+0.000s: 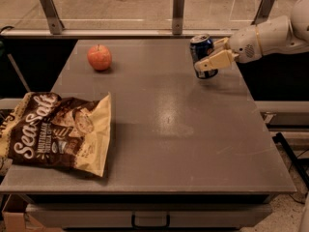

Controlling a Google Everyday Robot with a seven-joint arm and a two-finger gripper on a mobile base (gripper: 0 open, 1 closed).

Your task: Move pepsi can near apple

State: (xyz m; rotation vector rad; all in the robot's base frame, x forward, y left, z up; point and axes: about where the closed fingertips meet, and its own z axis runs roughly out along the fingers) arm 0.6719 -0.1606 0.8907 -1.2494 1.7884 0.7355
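The dark blue pepsi can [199, 48] is at the far right of the grey table [159, 124], tilted, its base at or just above the surface. My gripper [207, 56] reaches in from the right and is closing on the can, with one cream finger [216, 61] across its front and the other behind it. The orange-red apple [99, 57] sits at the far left of the table, well to the left of the can.
A brown sea-salt chip bag [58, 132] lies on the front left of the table and overhangs its left edge. A railing with metal posts [178, 9] runs behind the far edge. My white arm [275, 35] crosses the right side.
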